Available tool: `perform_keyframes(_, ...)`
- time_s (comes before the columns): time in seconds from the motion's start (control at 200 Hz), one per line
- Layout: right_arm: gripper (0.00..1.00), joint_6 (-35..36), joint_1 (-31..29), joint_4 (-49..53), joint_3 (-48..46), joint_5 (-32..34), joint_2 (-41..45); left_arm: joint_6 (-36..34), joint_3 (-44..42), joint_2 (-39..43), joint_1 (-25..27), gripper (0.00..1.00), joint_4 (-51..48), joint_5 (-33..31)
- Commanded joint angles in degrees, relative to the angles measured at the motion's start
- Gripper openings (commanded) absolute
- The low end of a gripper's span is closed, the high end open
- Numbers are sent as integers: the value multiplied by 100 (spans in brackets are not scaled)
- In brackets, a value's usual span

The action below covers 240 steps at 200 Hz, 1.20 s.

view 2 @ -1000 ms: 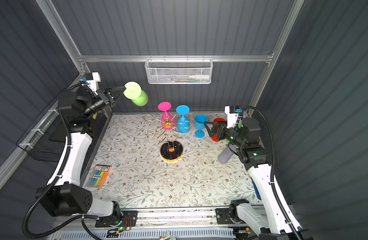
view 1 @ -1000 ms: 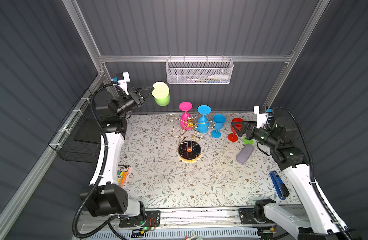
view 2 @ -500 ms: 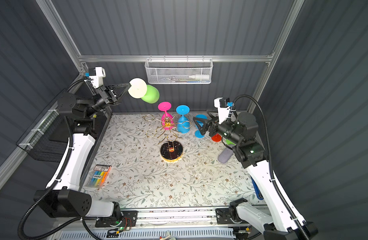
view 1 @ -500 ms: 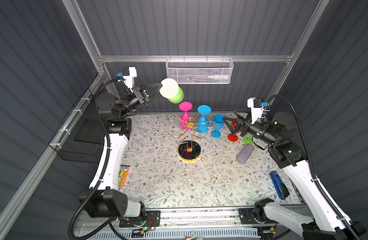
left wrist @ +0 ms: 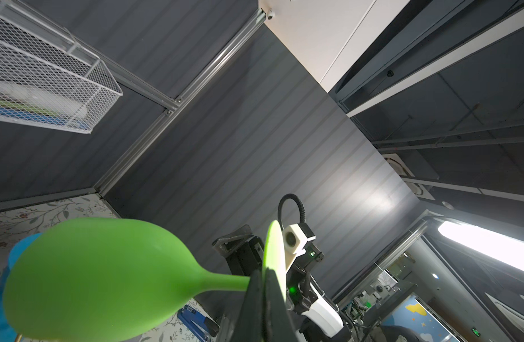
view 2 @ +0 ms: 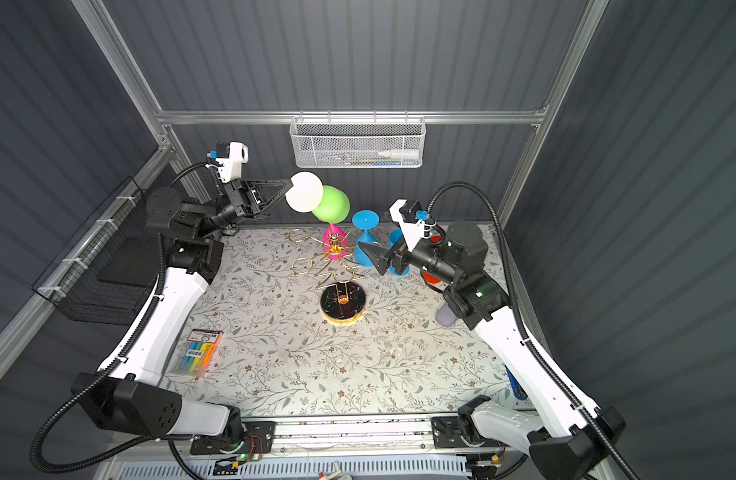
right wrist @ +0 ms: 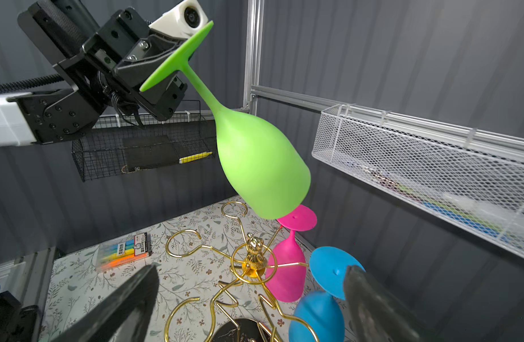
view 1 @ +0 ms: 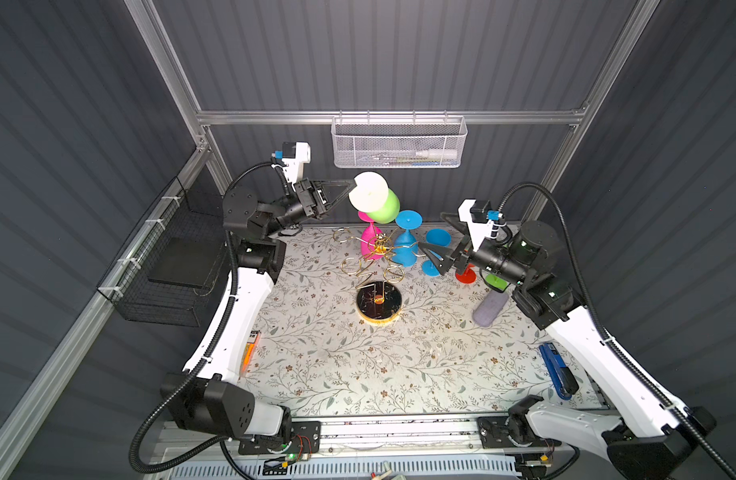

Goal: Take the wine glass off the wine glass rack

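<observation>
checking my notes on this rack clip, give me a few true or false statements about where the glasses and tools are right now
1. The left tool is shut on the foot of the green wine glass. True.
2. The green wine glass hangs on the wine glass rack. False: it is held up in the air, off the rack, with its bowl tilted downward.
3. The right tool is open and holds nothing. True.
4. The pink glass lies on its side on the table. False: it hangs upside down on the rack, next to a blue glass that hangs the same way.
</observation>
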State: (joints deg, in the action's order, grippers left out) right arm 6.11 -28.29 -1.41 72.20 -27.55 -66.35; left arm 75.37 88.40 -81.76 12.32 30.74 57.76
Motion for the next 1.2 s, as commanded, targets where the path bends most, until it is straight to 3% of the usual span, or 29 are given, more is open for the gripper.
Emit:
perform_keyframes(0.0,99,635,-179,-159,252,92,-177,98,2,-81,150,0,72,155)
perform_keyframes(0.415,99,944,-483,-358,748,212,-934,193,-5,-77,359,0,55,210)
perform_keyframes(0.825,99,918,-581,-1053,875,1053,-1378,377,-153,-35,394,0,276,254)
perform_keyframes(1.196,99,989,-745,-1041,1135,1087,-1777,596,-174,-63,403,0,549,269)
